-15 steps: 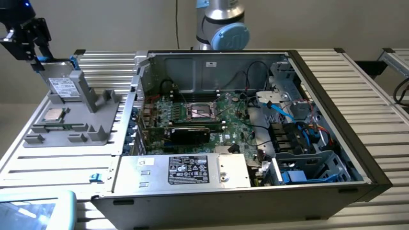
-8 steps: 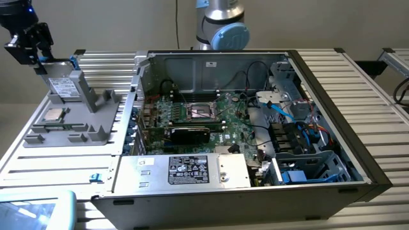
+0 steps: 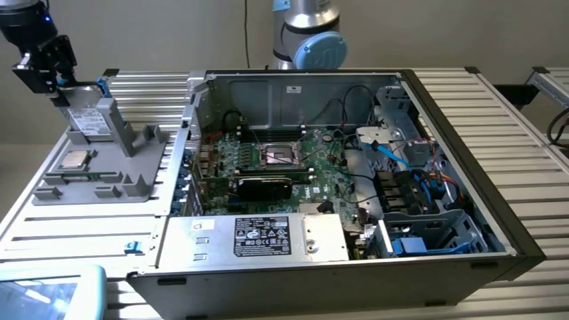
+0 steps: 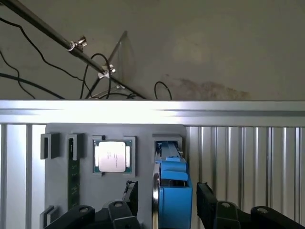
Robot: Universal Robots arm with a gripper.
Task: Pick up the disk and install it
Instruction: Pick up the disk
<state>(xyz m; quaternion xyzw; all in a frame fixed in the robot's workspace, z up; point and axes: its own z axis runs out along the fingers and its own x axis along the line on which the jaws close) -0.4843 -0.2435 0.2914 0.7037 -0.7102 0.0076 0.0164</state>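
Observation:
The disk [image 3: 89, 121] stands on edge in a grey holder [image 3: 133, 143] at the exterior view's left, its white label facing out and its blue carrier along the top. My gripper [image 3: 60, 90] hangs right over its upper end. In the wrist view the disk's blue carrier [image 4: 172, 183] runs between the two black fingers [image 4: 131, 193], one on each side with a gap to the disk. The gripper [image 4: 167, 198] is open and holds nothing.
An open computer case [image 3: 480, 167] takes up the middle and right, with a blue-railed drive bay [image 3: 418, 237] and a silver box [image 3: 258, 237] at its front. A square processor chip [image 4: 112, 156] and a memory stick [image 4: 73, 176] sit in the grey holder.

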